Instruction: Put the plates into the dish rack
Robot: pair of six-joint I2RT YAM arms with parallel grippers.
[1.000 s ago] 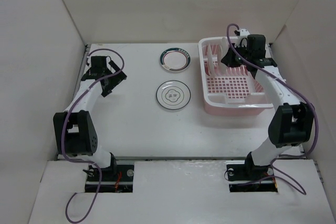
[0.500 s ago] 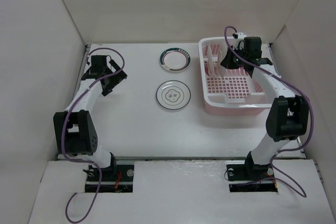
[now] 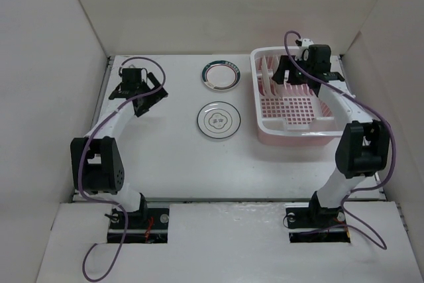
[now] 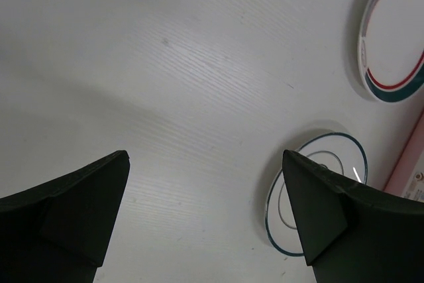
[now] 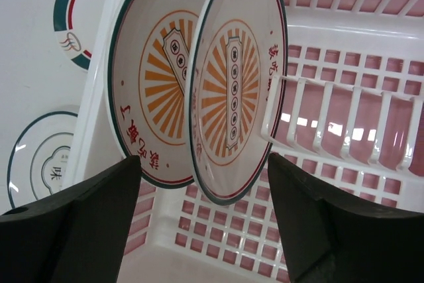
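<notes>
Sunburst plates [image 5: 235, 97] were orange with red lettering, the rack [image 5: 358, 21] pink and white. The banded plate [image 4: 394, 31] showed green and red; the ringed plate [image 3: 218, 121], dark lines.

Red Chinese characters [image 5: 140, 157] edge both sunburst plates [image 5: 232, 91], unreadable.

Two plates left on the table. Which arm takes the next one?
Left. The left end effector is open over the table near the green-banded plate and the ringed plate, both in its wrist view. The right end effector sits open in the dish rack at the sunburst plates.
</notes>
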